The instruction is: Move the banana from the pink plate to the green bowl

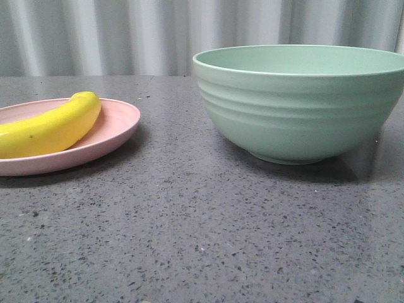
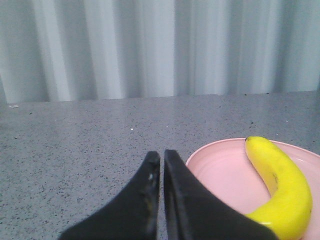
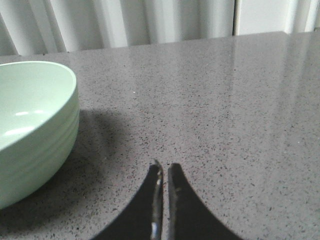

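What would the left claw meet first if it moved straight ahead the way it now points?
Probably bare table: the shut left claw points just beside the pink plate, not at the banana, though depth is unclear.

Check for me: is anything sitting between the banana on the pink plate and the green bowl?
Nothing visible. The banana lies on the pink plate, and only bare table separates it from the green bowl. The bowl's tall wall must be cleared.

Speckled grey table (image 1: 189, 227) carrying two dishes.
A pink plate (image 1: 117, 129) is sitting left, a green bowl (image 1: 297, 107) right, well apart.
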Robot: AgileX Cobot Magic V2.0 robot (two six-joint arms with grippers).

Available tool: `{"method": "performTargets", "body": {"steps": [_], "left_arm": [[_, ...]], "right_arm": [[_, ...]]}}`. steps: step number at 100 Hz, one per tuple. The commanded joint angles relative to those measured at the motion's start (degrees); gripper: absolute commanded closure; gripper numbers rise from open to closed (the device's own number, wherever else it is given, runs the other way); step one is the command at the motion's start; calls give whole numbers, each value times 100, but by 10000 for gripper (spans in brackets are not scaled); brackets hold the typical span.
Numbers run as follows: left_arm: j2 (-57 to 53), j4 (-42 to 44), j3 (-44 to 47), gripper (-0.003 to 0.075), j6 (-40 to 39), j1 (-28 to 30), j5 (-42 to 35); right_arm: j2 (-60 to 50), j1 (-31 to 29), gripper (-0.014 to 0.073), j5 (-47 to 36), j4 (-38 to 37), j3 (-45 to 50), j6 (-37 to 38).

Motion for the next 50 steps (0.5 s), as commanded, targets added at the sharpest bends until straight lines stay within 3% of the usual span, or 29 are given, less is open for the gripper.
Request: {"method": "performTargets", "body": {"steps": [1, 17, 24, 31, 41, 50], "left_arm": [[372, -66, -307, 741, -55, 0, -539], [839, -66, -364, 736, -55, 0, -968], [1025, -66, -364, 692, -55, 0, -1077], [1161, -66, -364, 578, -55, 0, -1227], [1276, -66, -364, 343, -55, 0, -1650], [1355, -80, -364, 260, -55, 0, -2085]], "right_arm": [[570, -5, 665, -134, -1, -608, -36], [1237, -5, 665, -85, 38, -1188, -36], [1415, -5, 665, -163, 38, -1199, -36], [1574, -5, 665, -126, 38, -1199, -36], [1786, -5, 665, -41, 38, -1187, -36], [1909, -5, 665, 3, 38, -1187, -36]]}}
